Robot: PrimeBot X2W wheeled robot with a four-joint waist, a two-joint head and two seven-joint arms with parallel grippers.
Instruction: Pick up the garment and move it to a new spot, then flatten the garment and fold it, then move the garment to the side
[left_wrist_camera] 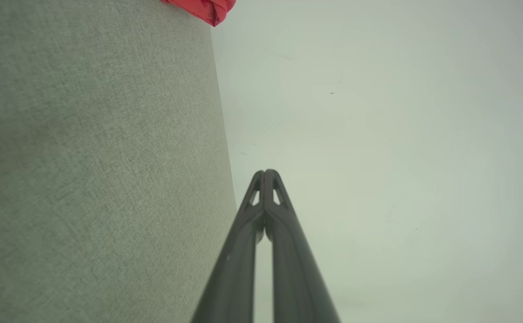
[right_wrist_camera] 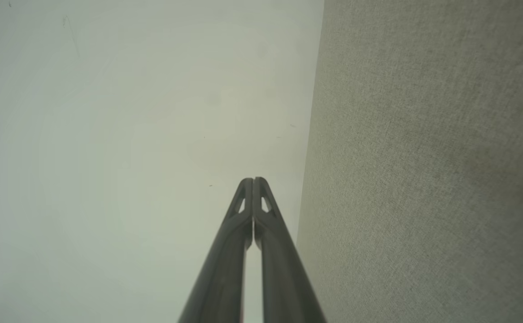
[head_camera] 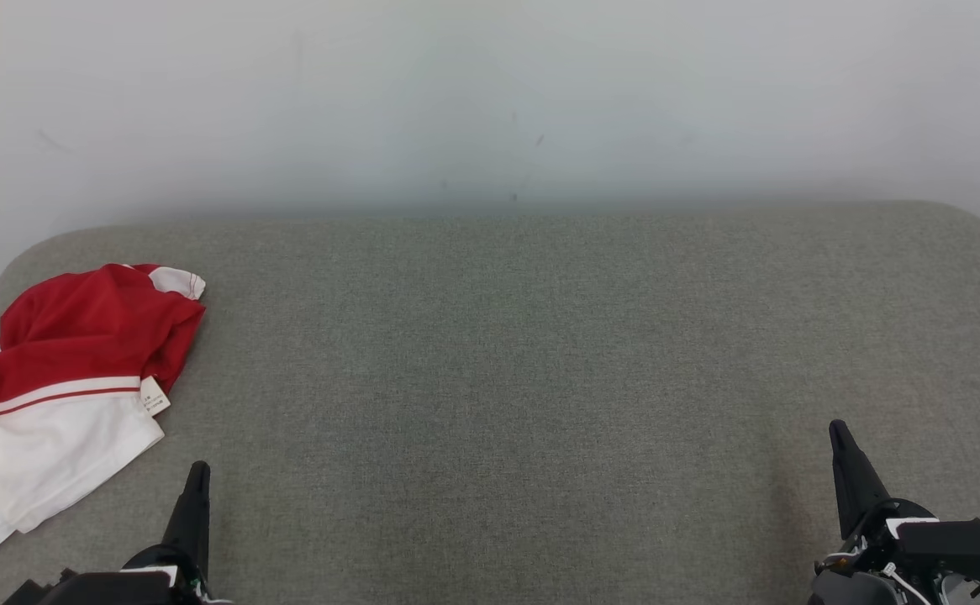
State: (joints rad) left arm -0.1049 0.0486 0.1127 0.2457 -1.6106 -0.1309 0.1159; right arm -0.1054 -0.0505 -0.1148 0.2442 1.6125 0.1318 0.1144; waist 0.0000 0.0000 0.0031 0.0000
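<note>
Left gripper (head_camera: 198, 470) first: it sits at the lower left of my head view, its two dark fingers pressed together tip to tip and pinching nothing, over the grey fabric surface (head_camera: 524, 378). Just to its left, apart from my fingers, lies the garment (head_camera: 70, 361), a rumpled red and white piece with a small label showing, resting at the surface's left end. Far across at the lower right, my right gripper (head_camera: 840, 433) is likewise pressed together and empty. A pale wall (head_camera: 490, 101) stands behind the surface.
</note>
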